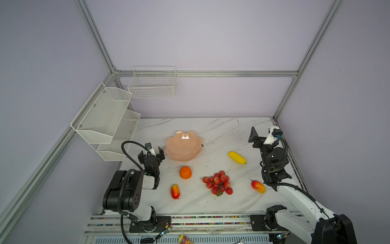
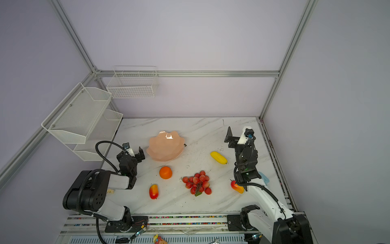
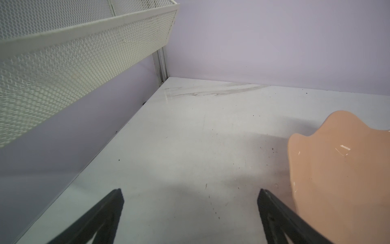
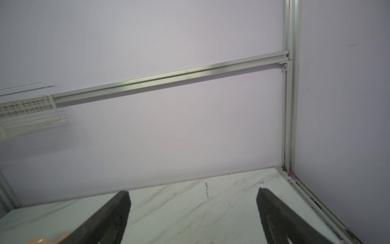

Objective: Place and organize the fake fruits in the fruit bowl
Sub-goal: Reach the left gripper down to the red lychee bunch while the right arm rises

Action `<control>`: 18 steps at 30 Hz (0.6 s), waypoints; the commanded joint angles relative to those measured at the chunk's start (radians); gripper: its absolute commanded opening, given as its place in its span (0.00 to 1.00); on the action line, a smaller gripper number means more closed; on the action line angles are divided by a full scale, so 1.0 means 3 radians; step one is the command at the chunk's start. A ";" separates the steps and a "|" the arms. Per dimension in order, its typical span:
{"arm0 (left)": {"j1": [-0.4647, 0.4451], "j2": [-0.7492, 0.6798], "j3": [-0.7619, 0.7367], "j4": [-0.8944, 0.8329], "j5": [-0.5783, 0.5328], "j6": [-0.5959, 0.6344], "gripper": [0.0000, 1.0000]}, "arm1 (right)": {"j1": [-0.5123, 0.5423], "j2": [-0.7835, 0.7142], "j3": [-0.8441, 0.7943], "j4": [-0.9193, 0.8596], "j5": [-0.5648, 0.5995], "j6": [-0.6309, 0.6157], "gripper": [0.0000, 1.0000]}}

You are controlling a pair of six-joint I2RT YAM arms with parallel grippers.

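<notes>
Marble tabletop (image 1: 221, 131), all fruits loose on it. Left gripper (image 1: 153, 152), jaws wide and empty, has the bowl (image 1: 183, 152) just beside one finger; a careless swing could shove it. Behind both jaws lie mango (image 1: 175, 191), orange (image 1: 185, 172), grapes (image 1: 218, 182), yellow fruit (image 1: 237, 157) and second mango (image 1: 258, 186). Their glossy skins may slip or roll when pinched. Right gripper (image 1: 255, 137), also wide and empty, faces the back wall.

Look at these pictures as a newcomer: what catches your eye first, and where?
The glossy peach bowl stands on the table, back of centre. Scattered before it, all bright: an orange, grapes, a yellow fruit at right, and a left mango and right mango nearest the front.
</notes>
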 commanded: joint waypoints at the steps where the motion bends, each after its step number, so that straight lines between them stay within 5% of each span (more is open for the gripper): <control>1: 0.0013 -0.0003 0.0015 0.0088 -0.0017 -0.0013 1.00 | 0.0031 -0.0269 0.0079 -0.1336 -0.0245 0.0371 0.97; 6: 0.0033 -0.0625 0.0682 -0.1607 -0.0095 -0.0133 1.00 | 0.0049 -0.0611 0.0138 -0.1928 -0.0720 0.0547 0.97; 9: -0.0148 -0.1057 0.0725 -0.1864 -0.0015 -0.0031 1.00 | 0.0054 -0.0742 0.0148 -0.2132 -0.0806 0.0628 0.97; 12: -0.0597 -0.1569 0.0746 -0.2268 0.0095 -0.0071 1.00 | 0.0055 -0.0721 0.0155 -0.2354 -0.0849 0.0806 0.97; 18: -0.2018 -0.2166 0.0795 -0.3108 0.1169 0.0027 0.87 | 0.0068 -0.0667 -0.0039 -0.2579 -0.1183 0.1359 0.97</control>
